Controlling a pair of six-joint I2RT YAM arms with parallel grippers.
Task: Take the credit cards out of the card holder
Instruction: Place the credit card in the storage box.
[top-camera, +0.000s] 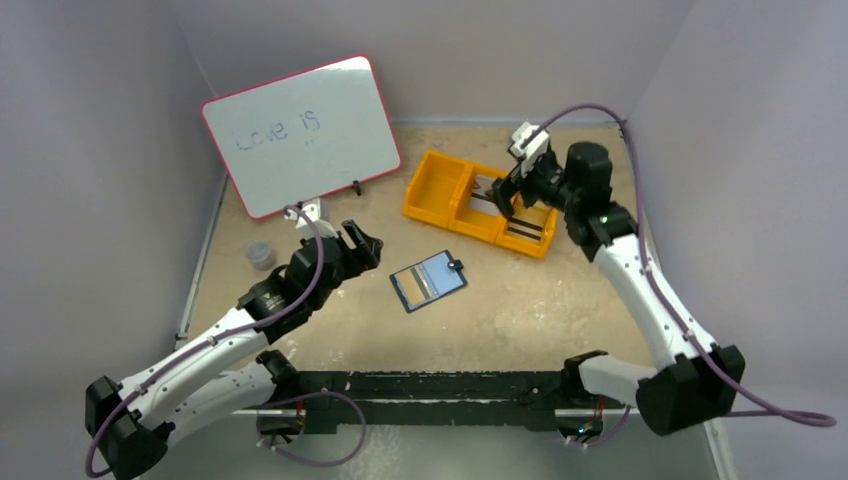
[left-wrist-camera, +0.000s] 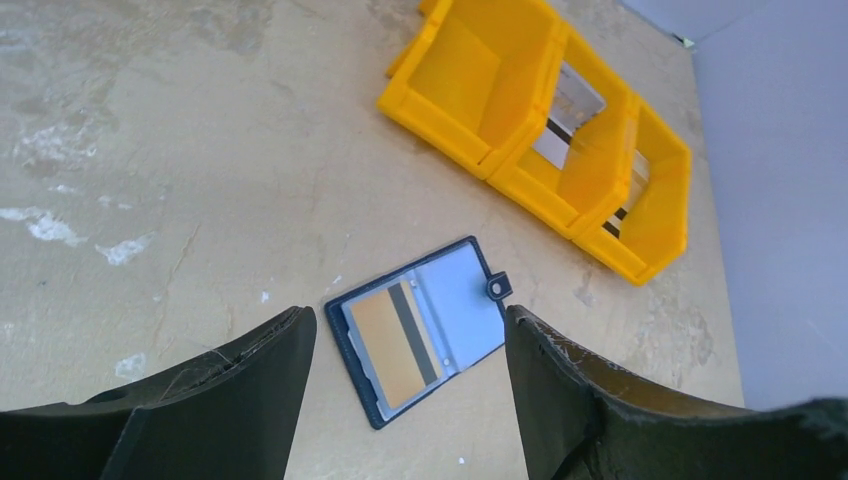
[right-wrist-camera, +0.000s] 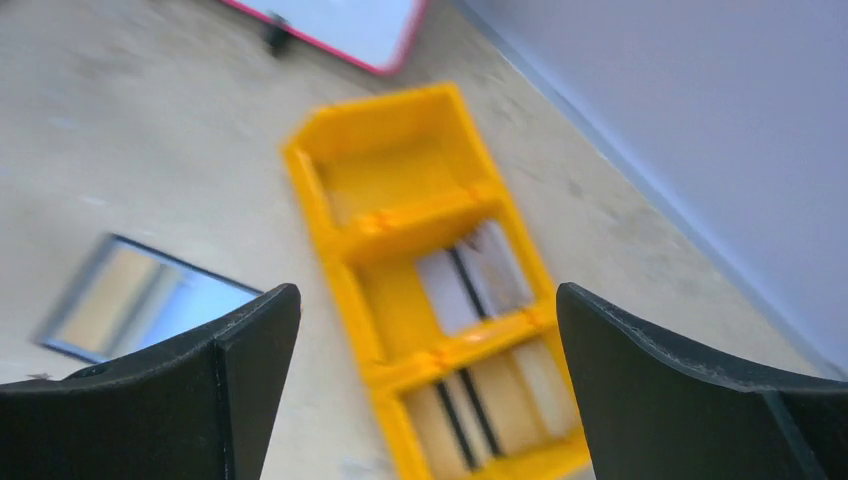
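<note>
The navy card holder (top-camera: 428, 280) lies open on the table's middle. It also shows in the left wrist view (left-wrist-camera: 425, 325) and at the left of the right wrist view (right-wrist-camera: 140, 300). A card with a dark stripe (left-wrist-camera: 397, 340) sits in its left see-through pocket. More striped cards lie in the orange tray: one in the middle compartment (right-wrist-camera: 475, 275), others in the end compartment (right-wrist-camera: 495, 400). My left gripper (top-camera: 362, 242) is open and empty, left of the holder. My right gripper (top-camera: 507, 195) is open and empty above the tray's right half.
The orange three-compartment tray (top-camera: 432, 188) stands at the back right of the middle. A whiteboard (top-camera: 300, 135) with a red rim leans at the back left. A small grey cup (top-camera: 261, 255) stands by the left wall. Pale grey walls close in three sides.
</note>
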